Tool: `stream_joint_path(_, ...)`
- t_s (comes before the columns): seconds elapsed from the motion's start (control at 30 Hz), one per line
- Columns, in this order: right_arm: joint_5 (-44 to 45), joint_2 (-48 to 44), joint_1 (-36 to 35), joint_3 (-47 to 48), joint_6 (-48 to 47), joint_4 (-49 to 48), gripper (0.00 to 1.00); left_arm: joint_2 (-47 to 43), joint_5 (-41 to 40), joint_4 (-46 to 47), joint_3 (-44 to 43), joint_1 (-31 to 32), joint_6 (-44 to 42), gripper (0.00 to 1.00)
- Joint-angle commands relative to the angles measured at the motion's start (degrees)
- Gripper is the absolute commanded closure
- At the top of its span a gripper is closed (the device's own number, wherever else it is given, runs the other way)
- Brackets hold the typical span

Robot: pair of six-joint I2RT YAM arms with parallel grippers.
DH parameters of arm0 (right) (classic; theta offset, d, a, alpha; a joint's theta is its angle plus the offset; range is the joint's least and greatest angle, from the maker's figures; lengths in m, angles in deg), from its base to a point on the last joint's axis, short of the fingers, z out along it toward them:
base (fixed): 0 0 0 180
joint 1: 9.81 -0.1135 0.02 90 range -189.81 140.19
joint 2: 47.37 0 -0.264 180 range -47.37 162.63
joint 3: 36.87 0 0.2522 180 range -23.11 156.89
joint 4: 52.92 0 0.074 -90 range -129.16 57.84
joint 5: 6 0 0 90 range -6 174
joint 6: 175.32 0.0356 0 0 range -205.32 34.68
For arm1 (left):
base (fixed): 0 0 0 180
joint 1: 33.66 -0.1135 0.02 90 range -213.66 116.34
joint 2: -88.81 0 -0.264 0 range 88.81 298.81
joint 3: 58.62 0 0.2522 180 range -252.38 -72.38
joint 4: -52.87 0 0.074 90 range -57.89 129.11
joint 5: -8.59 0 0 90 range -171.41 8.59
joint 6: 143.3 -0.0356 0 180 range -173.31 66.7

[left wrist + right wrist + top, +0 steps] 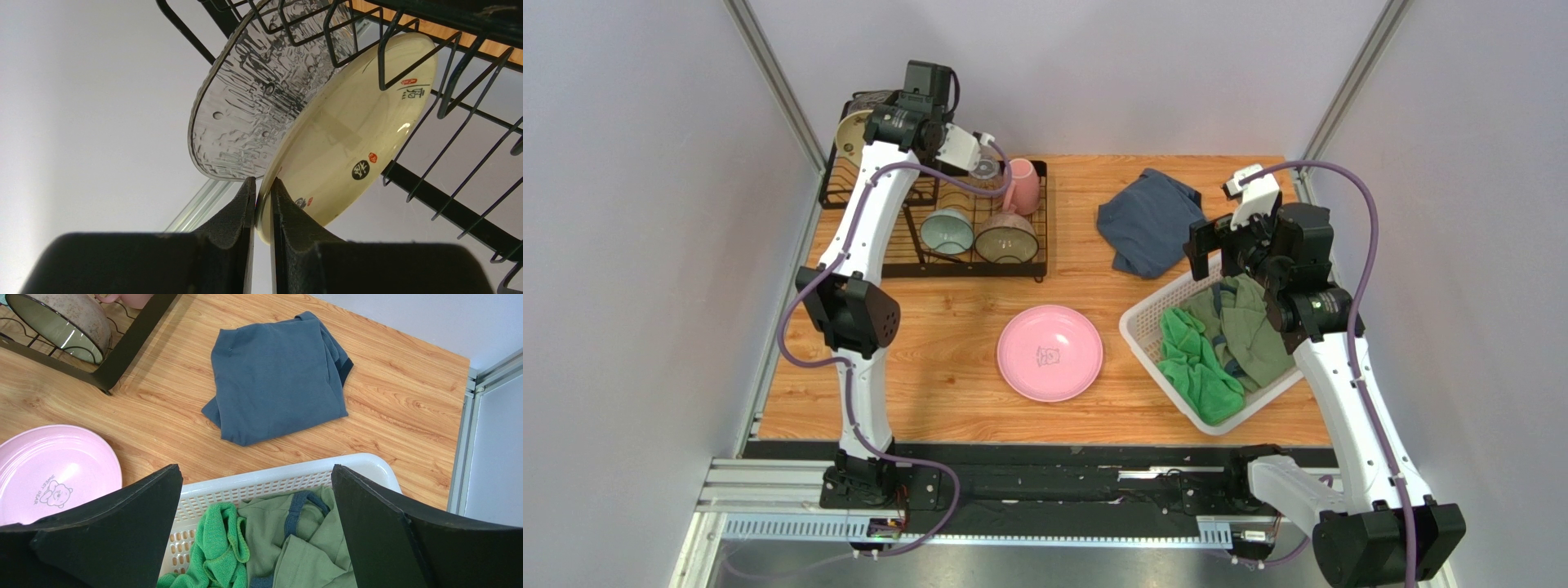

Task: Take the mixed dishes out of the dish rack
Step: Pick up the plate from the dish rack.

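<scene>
Now, nearest you: the large pink plate [1051, 353] lies flat on the wooden table [928, 368], out of the rack and in front of it.

Just right of it sits the white lattice basket [1149, 321], with green clothes [1198, 361] inside. Your right gripper [255, 471] hovers over the basket's far rim, fingers spread wide, holding nothing. Beyond the basket, a folded blue garment [1151, 221] lies on the table.

Further back on the left is the dish rack [977, 272]. The pale teal bowl [947, 230] and the tan-olive bowl [1006, 238] stand on edge side by side in the near slots. The pink mug [1021, 184] is behind them at the right.

At the rack's far left corner, your left gripper [263, 184] is pinched onto the rim of the cream plate [350, 135], which stands tilted among the wires. A clear textured glass dish [251, 104] leans right against that plate.
</scene>
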Motion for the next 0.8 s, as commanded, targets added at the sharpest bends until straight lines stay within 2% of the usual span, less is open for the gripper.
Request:
stream_joint_path(0.0,-0.84,-0.12,-0.15,2.40,-0.65,-0.66,0.01,-5.35,3.13,5.18,-0.82,-0.26,1.40,1.00)
stream_joint_path(0.43,-1.20,-0.21,-0.07,2.49,-0.39,-0.49,0.01,-12.02,9.54,3.77,-1.70,-0.17,8.42,1.00)
stream_joint_path(0.77,-1.55,0.05,-0.07,2.49,-0.30,-0.31,0.01,-20.20,16.84,0.52,-1.70,1.67,25.28,1.00)
